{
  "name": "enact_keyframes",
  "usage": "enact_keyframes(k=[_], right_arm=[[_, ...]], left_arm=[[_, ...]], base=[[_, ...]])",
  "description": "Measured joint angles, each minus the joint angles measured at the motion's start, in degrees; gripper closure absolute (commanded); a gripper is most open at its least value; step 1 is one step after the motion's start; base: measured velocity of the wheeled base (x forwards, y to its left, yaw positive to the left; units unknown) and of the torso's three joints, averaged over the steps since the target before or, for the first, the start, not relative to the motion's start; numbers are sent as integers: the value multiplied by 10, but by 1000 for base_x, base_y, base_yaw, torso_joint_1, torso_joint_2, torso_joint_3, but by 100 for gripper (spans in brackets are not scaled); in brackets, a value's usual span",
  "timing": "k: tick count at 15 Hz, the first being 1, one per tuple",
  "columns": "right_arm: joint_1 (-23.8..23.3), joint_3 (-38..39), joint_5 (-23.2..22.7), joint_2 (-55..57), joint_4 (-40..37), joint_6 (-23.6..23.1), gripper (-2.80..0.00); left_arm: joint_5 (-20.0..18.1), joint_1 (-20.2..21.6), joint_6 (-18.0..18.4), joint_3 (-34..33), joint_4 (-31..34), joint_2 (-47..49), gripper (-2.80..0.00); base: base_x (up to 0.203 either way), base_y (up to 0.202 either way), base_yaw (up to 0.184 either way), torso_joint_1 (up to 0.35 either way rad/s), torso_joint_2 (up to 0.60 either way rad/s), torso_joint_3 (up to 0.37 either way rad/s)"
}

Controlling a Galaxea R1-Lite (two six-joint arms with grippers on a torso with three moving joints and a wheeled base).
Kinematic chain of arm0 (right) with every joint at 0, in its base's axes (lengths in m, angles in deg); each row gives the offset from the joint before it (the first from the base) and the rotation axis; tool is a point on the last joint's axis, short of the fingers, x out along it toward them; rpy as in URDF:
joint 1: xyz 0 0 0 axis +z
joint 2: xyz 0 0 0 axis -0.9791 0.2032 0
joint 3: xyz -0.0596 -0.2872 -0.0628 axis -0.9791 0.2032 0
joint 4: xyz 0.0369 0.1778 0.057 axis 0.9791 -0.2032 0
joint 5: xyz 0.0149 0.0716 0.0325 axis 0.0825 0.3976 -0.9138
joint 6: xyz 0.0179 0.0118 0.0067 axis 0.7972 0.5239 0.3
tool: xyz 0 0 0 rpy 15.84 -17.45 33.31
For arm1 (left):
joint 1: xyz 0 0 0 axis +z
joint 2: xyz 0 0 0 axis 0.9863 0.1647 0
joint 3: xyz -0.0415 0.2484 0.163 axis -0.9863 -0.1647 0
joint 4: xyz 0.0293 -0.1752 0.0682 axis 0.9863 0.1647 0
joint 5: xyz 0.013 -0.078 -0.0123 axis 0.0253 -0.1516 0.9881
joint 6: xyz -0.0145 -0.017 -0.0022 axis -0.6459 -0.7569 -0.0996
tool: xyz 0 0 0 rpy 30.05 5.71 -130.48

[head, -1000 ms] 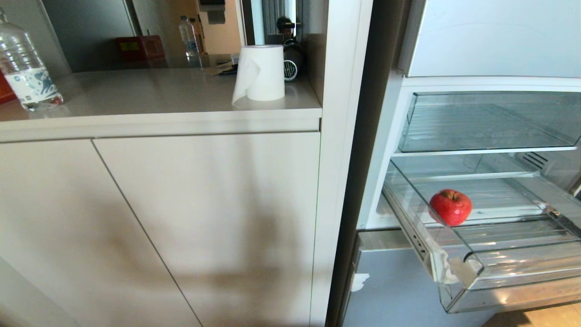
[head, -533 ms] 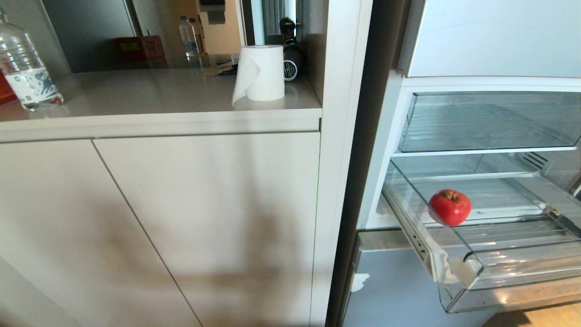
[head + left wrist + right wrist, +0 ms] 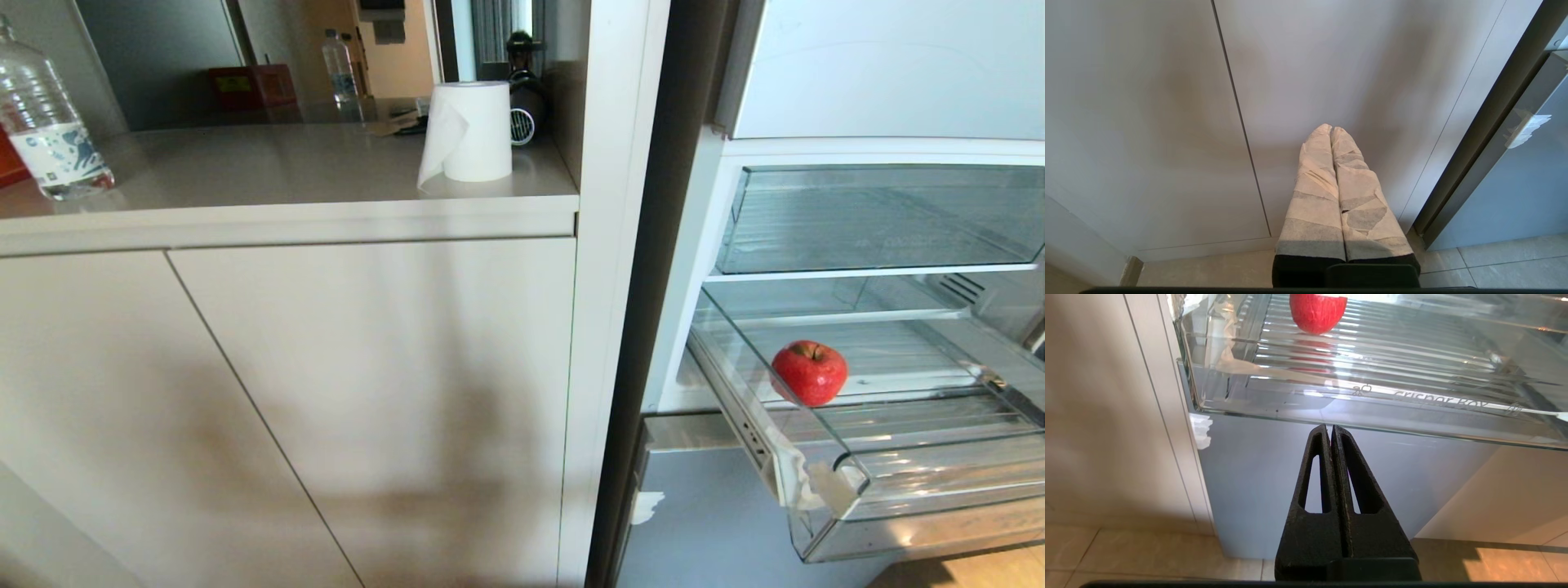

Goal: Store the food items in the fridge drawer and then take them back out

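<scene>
Head view: apple (image 3: 810, 373) sits on the ribbed floor of the pulled-out fridge drawer (image 3: 841, 482), toward its back left, stem up. Right hand (image 3: 1330, 430) is clenched and empty, just below the drawer's front lip and apart from it. Left hand (image 3: 1331, 130), fingers wrapped in pale tape, is clenched too, facing the cabinet door (image 3: 1331, 73) left of the drawer.

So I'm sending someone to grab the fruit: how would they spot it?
Go to the open fridge right of the beige cabinets. Its lower clear-plastic pull-out drawer is extended, and the glossy red apple sits alone on its ribbed floor; the clear bin above holds nothing.
</scene>
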Motion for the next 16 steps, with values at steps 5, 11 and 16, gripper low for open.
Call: enact_keyframes(k=[5,11,16], right_arm=[[0,0,0,-5,-1,-2,0],[0,0,0,-5,-2,-6,0],[0,0,0,-5,-2,-5,0]], left_arm=[[0,0,0,0,0,0,0],[0,0,0,0,0,0,0],[0,0,0,0,0,0,0]], base=[[1,3,-66,-1,2,3],[0,9,-178,2,3,4],[0,8,-176,1,4,2]])
